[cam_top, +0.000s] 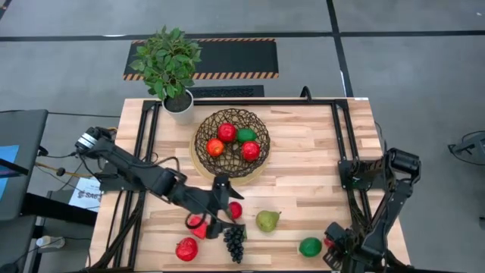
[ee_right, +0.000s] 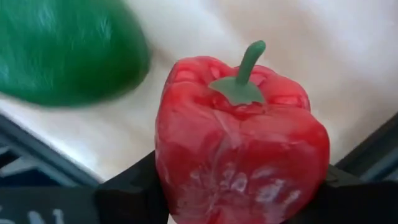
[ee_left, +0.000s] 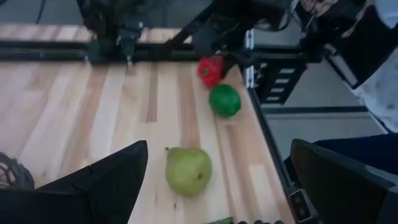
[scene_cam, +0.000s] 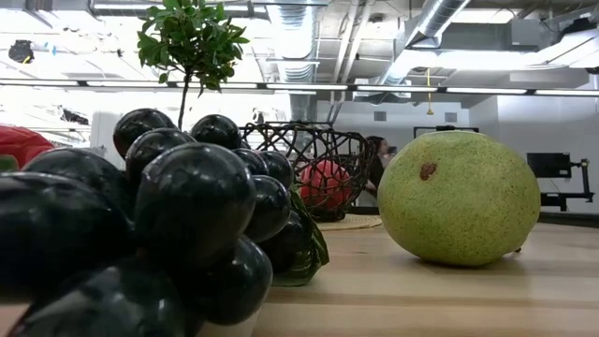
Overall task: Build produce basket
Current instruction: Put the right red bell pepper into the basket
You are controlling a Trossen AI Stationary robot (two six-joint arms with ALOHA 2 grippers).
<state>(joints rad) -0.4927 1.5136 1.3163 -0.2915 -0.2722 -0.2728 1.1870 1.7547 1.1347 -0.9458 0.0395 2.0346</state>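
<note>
while the pale wooden slatted table (cam_top: 318, 159) is carrying everything, the round dark-brown woven wire basket (cam_top: 232, 142) on its tan base is sitting near the table's far middle, holding two red fruits, one orange piece and one green piece. just beyond it, at the far edge, a white pot with a leafy green plant (cam_top: 170, 68) is standing.

reaching in from the left side, the left arm is stretching high across the near half of the table, and the left gripper (cam_top: 221, 216) is hovering with its fingers spread wide and empty, over a small red piece (cam_top: 236, 210), with the dark purple grape bunch (cam_top: 234, 241) just beside it and a red strawberry-like piece (cam_top: 186, 249) lying near the front edge.

the yellow-green speckled pear (cam_top: 267, 221) is lying alone near the front middle, apart from the grapes. a round green lime-like fruit (cam_top: 310, 246) is resting toward the front right.

beside that green fruit, at the front right edge, the right gripper (ee_right: 239, 199) is clenching a glossy red bell pepper with a green stem (ee_right: 239, 134) between its dark fingers, stem pointing up.
</note>
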